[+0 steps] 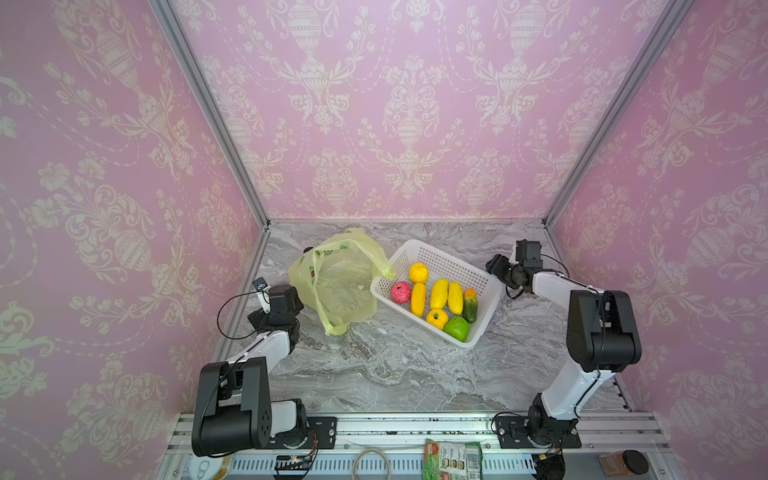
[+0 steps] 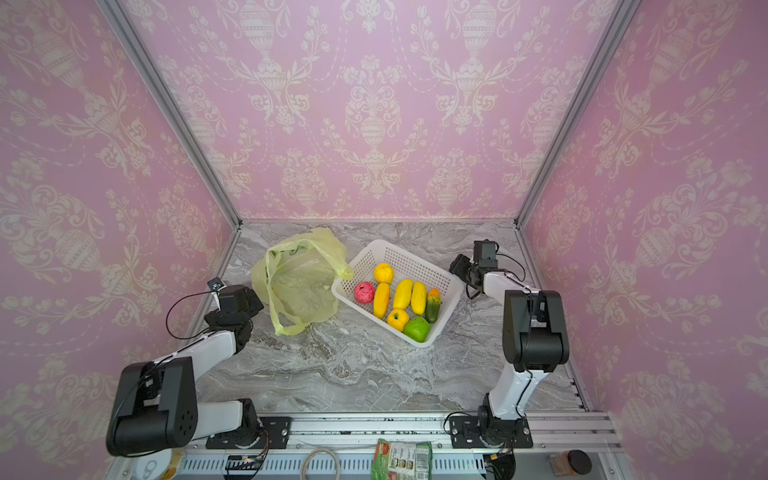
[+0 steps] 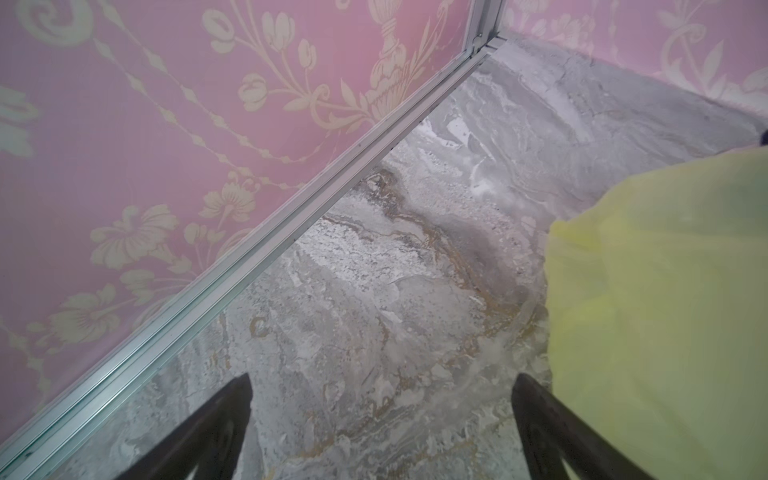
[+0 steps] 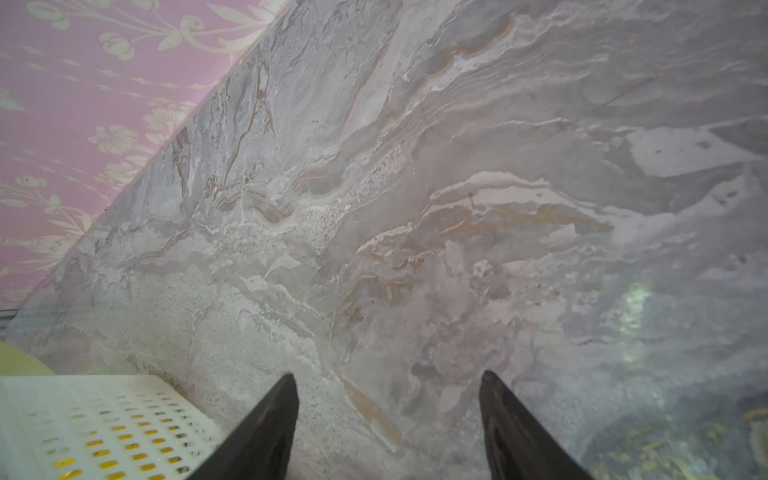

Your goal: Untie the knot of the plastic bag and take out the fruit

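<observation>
The plastic bag [image 1: 340,286] [image 2: 299,286] lies open and slack on the marble table, back left. No knot is in view; its handle loops lie apart. The fruit [image 1: 439,294] [image 2: 403,294], several toy pieces, sits in the white basket [image 1: 487,316] [image 2: 449,311] to the right of the bag. My left gripper [image 3: 382,376] is open over bare table beside the left wall, with the bag [image 3: 665,311] just past one finger. My right gripper [image 4: 388,374] is open and empty over bare table, next to the basket's [image 4: 104,415] right corner.
Pink walls and metal frame posts close the table on three sides. Along the front rail, below the table edge, lie a green packet [image 1: 453,459], a cable coil [image 1: 372,461] and a black-lidded jar [image 1: 623,463].
</observation>
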Motion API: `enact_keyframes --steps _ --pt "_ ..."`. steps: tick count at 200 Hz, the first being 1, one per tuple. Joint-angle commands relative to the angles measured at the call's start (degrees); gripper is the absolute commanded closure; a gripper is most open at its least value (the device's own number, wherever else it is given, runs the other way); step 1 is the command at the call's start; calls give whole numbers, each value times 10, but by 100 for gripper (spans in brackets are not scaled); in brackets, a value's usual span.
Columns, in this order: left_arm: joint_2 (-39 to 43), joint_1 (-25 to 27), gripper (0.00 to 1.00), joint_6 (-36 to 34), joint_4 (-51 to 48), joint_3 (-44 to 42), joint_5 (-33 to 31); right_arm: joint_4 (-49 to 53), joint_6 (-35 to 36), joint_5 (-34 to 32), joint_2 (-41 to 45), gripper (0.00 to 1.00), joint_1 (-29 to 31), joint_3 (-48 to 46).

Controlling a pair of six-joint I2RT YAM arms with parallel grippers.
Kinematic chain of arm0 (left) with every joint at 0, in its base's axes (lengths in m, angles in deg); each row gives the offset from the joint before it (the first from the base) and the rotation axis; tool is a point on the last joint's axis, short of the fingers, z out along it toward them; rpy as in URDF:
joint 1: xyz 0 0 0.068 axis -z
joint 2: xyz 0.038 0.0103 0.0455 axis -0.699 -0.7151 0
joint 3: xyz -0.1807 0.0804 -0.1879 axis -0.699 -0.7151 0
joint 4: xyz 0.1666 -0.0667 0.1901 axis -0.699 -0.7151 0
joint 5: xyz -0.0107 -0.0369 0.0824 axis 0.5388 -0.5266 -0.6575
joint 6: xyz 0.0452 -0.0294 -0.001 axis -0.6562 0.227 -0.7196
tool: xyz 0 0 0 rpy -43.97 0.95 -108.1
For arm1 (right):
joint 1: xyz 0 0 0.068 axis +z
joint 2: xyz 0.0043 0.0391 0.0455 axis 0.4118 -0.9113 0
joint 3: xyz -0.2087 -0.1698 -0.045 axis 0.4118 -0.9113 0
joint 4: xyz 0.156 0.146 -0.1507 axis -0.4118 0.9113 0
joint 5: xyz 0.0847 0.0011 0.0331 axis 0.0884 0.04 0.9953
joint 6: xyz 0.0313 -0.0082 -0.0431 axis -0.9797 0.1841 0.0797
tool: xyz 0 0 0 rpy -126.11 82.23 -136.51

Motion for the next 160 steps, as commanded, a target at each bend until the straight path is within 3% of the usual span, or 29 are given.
enact_keyframes --steps 1,16,40,44,47,62,84,95,107,130,152,160 --pt "-9 -6 1 -29 103 -33 41 -24 25 -32 58 29 -4 -42" --pt "-14 -6 1 -35 173 -62 37 -42 18 -73 93 21 -4 -68" --pt "-21 -6 1 -39 259 -95 54 -107 7 -175 135 19 -7 -125" --pt "-25 -6 1 -41 269 -96 58 -136 9 -185 139 3 -7 -142" --pt "-30 -6 1 -42 277 -98 60 -159 11 -193 143 1 -8 -156" --pt "-55 -6 1 -51 309 -98 74 -268 28 -233 154 0 -5 -220" --pt "-100 -6 1 -68 388 -106 99 -335 81 -252 173 0 -7 -257" --pt "-89 -6 1 -64 344 -96 101 -325 89 -289 183 0 -10 -260" --pt "-85 -6 1 -64 315 -82 100 -308 123 -271 196 0 -21 -257" --pt "-87 -6 1 -66 334 -91 102 -252 149 -310 217 0 -23 -251" --pt "-89 -6 1 -70 360 -101 108 -303 187 -177 241 0 -24 -305" --pt "-90 -5 1 -71 360 -102 112 -345 197 -161 227 0 -24 -328"
